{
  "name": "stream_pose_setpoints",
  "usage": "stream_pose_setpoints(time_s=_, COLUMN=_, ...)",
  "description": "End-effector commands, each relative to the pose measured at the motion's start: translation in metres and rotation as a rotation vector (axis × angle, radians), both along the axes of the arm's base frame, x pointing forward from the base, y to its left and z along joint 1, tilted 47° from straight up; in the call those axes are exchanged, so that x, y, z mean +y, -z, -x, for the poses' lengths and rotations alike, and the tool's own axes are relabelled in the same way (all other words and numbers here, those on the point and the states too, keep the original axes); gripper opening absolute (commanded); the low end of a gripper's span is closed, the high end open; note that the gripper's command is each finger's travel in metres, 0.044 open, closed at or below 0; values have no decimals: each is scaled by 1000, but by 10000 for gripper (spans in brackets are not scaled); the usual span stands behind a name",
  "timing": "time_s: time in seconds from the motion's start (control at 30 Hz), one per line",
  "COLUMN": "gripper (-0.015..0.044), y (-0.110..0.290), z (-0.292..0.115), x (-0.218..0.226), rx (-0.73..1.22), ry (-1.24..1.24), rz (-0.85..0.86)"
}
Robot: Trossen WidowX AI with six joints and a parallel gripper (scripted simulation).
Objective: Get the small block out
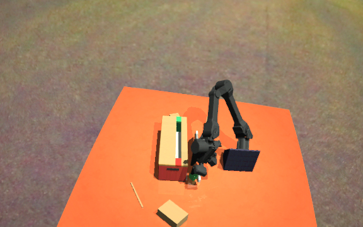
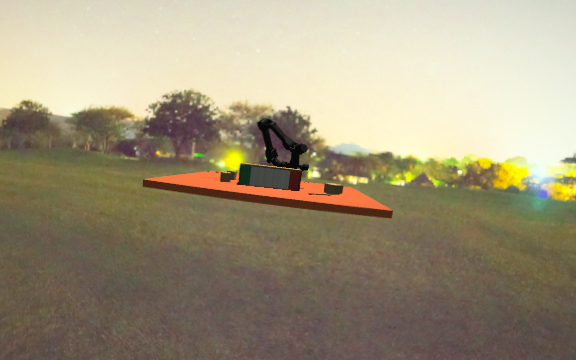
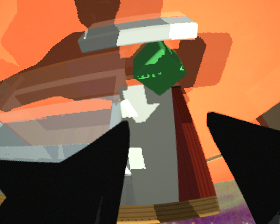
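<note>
The green block point(image 1: 193, 177) point(image 3: 159, 68) is outside the box, low by the red end's front corner and beside a short white bar point(image 3: 158, 31). The box point(image 1: 169, 142) point(image 2: 270, 178) stands upright with a tan top, a red end and a green end; its clear front faces the arm. My gripper point(image 1: 205, 166) point(image 3: 168, 122) is open and empty, tilted towards the box's front near the red end. In the wrist view the block shows beyond the fingertips, not between them. Its exact distance from them is hard to tell.
A tan slab point(image 1: 172, 212) point(image 2: 333, 188) and a thin stick point(image 1: 137, 195) lie past the red end on the orange table point(image 1: 106, 189). A small tan piece point(image 1: 174, 114) shows behind the green end. Another white bar point(image 1: 196, 135) is beside the box's front. The arm's dark base point(image 1: 241, 161) is at the right.
</note>
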State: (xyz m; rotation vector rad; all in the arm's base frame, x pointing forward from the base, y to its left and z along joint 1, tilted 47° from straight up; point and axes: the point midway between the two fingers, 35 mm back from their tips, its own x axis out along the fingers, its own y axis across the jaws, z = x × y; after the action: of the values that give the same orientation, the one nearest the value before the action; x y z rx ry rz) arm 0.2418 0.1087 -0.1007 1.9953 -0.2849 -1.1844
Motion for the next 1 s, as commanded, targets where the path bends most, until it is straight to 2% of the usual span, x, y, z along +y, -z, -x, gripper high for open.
stream_pose_setpoints(time_s=0.0, gripper=285, y=6, z=0, x=-7, rx=4, ry=-1, rz=12)
stream_pose_setpoints(time_s=0.97, gripper=285, y=37, z=-7, x=-41, rx=3, ry=-1, rz=15)
